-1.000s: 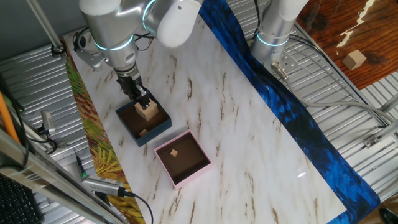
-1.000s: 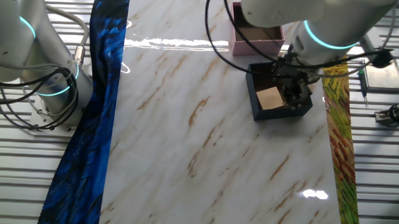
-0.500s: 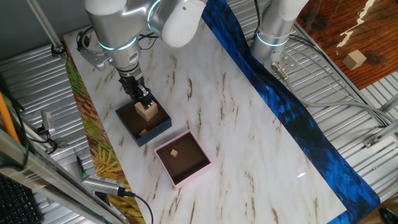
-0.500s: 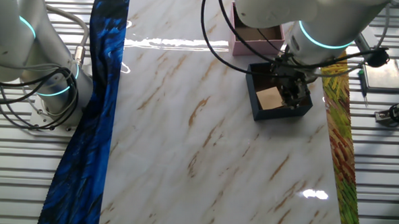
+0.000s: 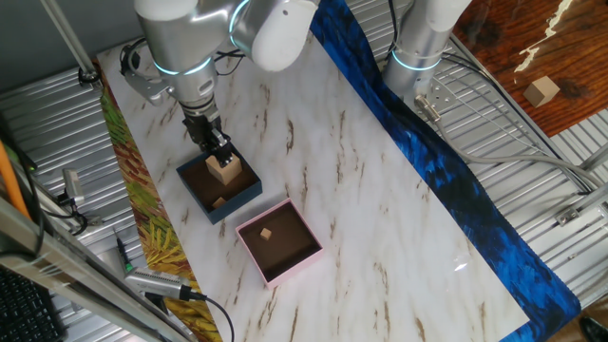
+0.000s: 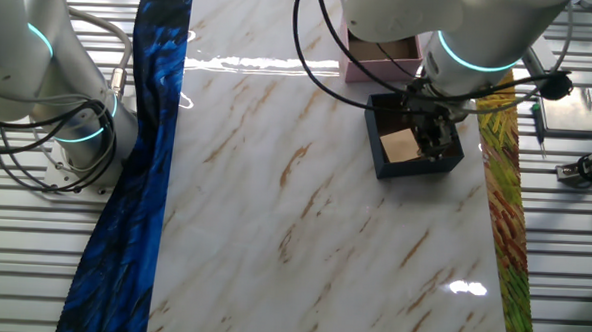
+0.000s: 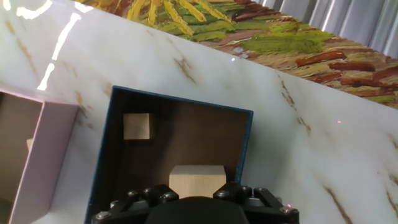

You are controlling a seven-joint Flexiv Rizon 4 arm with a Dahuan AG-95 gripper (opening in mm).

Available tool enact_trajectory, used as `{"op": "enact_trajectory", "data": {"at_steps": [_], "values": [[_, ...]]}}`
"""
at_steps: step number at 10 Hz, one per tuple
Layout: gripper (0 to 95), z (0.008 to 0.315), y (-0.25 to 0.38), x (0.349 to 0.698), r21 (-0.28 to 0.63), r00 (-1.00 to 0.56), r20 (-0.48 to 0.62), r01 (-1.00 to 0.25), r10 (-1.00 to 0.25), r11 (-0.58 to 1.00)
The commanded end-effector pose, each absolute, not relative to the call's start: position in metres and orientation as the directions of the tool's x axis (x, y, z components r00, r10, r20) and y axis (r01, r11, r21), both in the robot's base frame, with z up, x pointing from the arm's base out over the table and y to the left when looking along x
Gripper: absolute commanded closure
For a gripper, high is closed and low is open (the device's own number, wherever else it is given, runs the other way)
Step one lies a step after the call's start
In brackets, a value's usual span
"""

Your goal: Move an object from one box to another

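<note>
1. A pale wooden block [image 5: 225, 171] sits between the fingers of the claw [image 5: 222, 162], over the brown inside of the dark navy box [image 5: 249, 193]. In the hand view the block [image 7: 197, 181] shows directly ahead of the claw body, near the box's right wall.
2. The claw is open around this block, one finger on each side. Whether the block rests on the box floor or is clear of it cannot be told.
3. A second, smaller wooden cube [image 7: 136, 126] lies loose in the same box, ahead and to the left of the claw in the hand view, near the far left corner. In one fixed view it shows as a small piece [image 5: 218, 200] just below the claw.
4. The navy box [image 6: 388, 170] stands on the marble counter [image 5: 380, 209], with the claw [image 6: 429, 140] over its right part in the other fixed view.
5. The pale pink box [image 5: 249, 235] stands just beside the navy box, their corners near each other; it lies left of the claw in the hand view [image 7: 38, 165]. A small wooden cube [image 5: 267, 234] lies inside it.
6. Beyond the claw, a leaf-patterned strip [image 7: 267, 43] edges the counter. A blue cloth [image 5: 446, 180] runs along the opposite edge.
7. A second arm's base [image 5: 418, 52] stands past the blue cloth, well apart from the claw.
8. Another wooden block [image 5: 542, 91] lies on a red-brown surface, far from the claw.
</note>
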State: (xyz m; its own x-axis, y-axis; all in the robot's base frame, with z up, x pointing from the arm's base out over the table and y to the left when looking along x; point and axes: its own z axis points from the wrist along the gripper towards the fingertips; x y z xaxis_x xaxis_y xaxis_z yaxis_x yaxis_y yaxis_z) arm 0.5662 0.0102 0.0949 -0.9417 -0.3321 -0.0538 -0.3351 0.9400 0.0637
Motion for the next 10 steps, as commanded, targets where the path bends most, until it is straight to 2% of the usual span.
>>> {"op": "enact_trajectory", "data": {"at_steps": [1,10], "values": [[38.0,0.0951,0.0104,0.5662,0.07,-0.939,-0.051,-0.343,-0.34,0.937],[38.0,0.0942,0.0113,0.5683,0.07,-0.939,-0.057,-0.344,-0.34,0.936]]}}
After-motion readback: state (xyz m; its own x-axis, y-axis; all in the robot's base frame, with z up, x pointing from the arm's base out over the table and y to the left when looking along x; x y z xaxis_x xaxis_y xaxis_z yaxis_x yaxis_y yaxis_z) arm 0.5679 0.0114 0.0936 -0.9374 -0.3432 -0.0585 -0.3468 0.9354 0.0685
